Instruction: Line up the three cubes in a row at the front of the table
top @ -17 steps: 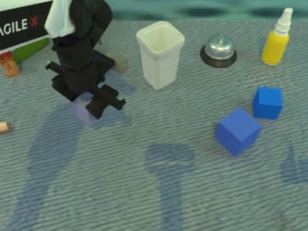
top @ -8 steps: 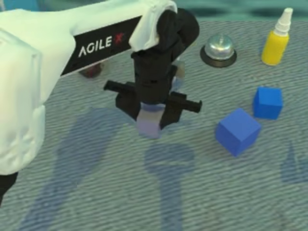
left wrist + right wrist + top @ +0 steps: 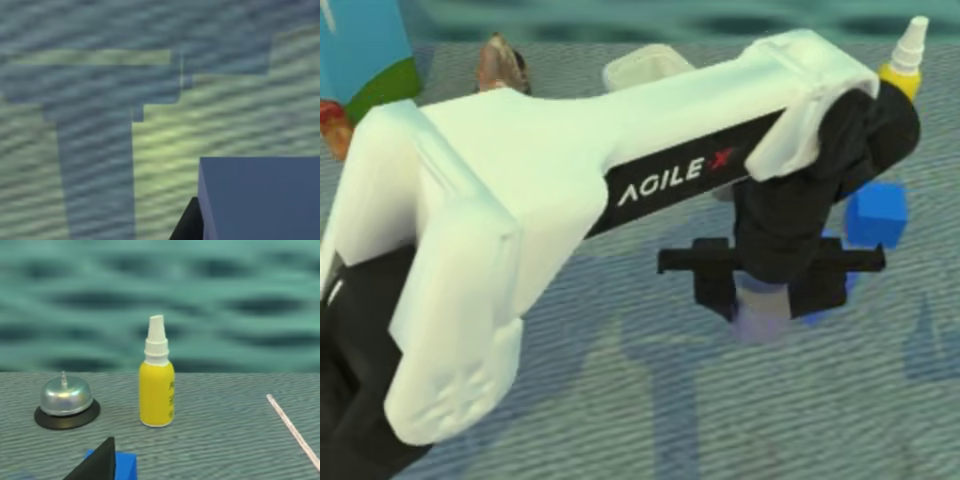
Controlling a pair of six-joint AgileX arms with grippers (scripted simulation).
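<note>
1. The pale lavender cube (image 3: pixel 763 318) sits pinched in the left gripper (image 3: pixel 766 300), hanging below its black fingers at the table's (image 3: pixel 620 400) right-centre.
2. The small bright blue cube (image 3: pixel 876 213) lies at two o'clock from it; a matte, square block.
3. The ribbed fabric table carries a yellow bottle (image 3: pixel 156 385) and a metal bell (image 3: pixel 66 401).
4. I cannot tell the right gripper's state.

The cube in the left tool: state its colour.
Pale lavender-grey cube, clearest in the top view, held by the left tool.
</note>
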